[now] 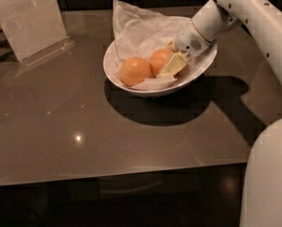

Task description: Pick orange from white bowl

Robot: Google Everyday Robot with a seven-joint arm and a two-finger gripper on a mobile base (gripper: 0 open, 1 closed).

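One claw [169,68] tilted into white bowl [111,77].

On glossy brown table [84,126]: white bowl [150,90] resting near far edge, casting dark shadow on the surface; clear sign stand [30,20] at far left corner, well apart. Gripper [171,66] inside bowl's right half.

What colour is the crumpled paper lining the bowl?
White; camera view shows the crumpled paper best. The gripper sits inside the wide white bowl.
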